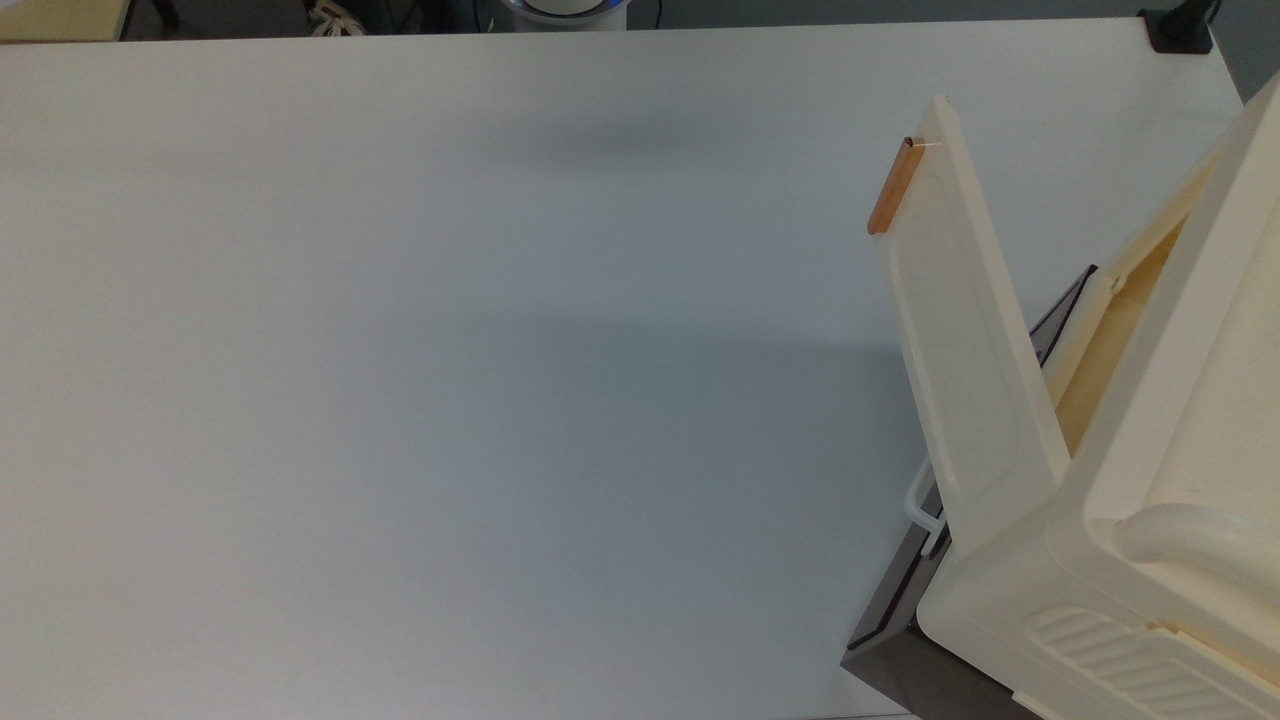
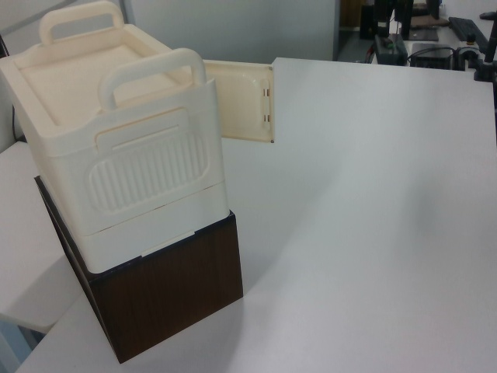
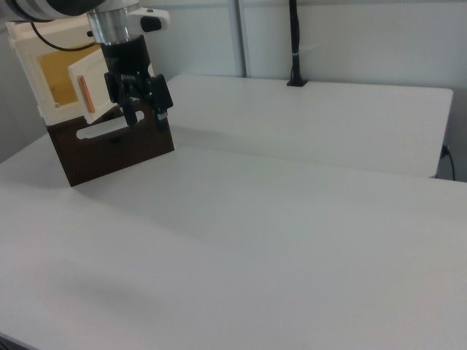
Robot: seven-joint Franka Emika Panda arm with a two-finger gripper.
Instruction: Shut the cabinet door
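Cabinet door, top view: we see the cabinet door (image 1: 965, 330) at the right of the frame, swung well out from the cabinet (image 1: 1170, 480), its orange-brown handle (image 1: 894, 186) at the far free edge.
Base, top view: a dark unit (image 1: 900, 600) with a white loop handle (image 1: 920, 505) sits under the cabinet on the white table (image 1: 450, 380).
Left view: we see the door's inner face (image 2: 245, 101) at upper centre, sticking out behind the cabinet (image 2: 124, 148).
Right view, arm: the gripper (image 3: 144, 109) hangs at upper left, pointing down, fingers apart and holding nothing, just in front of the open door (image 3: 91, 91).
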